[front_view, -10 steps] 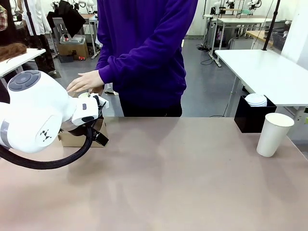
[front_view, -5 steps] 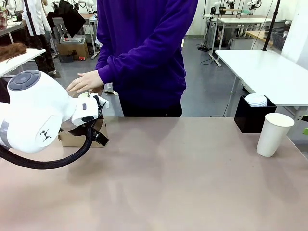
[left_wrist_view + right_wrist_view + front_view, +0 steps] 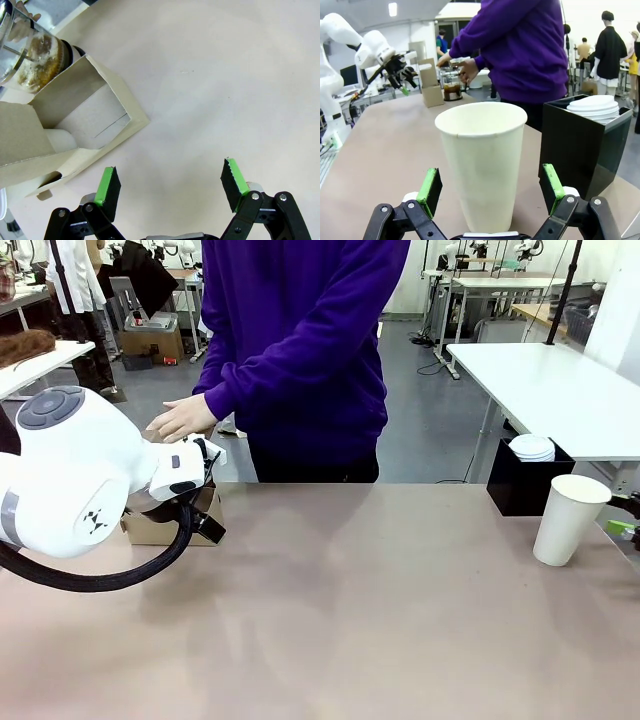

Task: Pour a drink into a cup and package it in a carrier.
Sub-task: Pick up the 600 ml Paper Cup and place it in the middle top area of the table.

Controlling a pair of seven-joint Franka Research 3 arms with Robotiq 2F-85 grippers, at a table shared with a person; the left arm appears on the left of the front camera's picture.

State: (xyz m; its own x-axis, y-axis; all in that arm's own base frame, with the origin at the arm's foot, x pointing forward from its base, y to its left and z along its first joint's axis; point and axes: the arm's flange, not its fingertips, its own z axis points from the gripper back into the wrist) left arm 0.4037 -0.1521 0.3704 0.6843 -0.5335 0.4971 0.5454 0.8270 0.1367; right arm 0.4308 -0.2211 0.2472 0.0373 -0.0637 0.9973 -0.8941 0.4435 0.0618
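The white paper cup (image 3: 482, 165) stands open-topped on the table, just ahead of the spread fingers of my right gripper (image 3: 490, 186), which is open and clear of its sides. In the front view the cup (image 3: 568, 518) is at the far right. My left gripper (image 3: 170, 181) is open above bare table beside the brown cardboard carrier (image 3: 75, 120). The glass press jug (image 3: 27, 55) with the dark drink stands just behind the carrier. The person's hands rest on the jug (image 3: 452, 90).
A black box (image 3: 522, 490) holding white lids (image 3: 594, 106) stands right beside the cup. My bulky left arm (image 3: 70, 480) covers the table's left side in the front view. The person in a purple top (image 3: 300, 350) stands at the far edge.
My right gripper's tip has edged into the front view at the right edge, toward the cup. The person's hand shifted slightly. The left arm has not moved.
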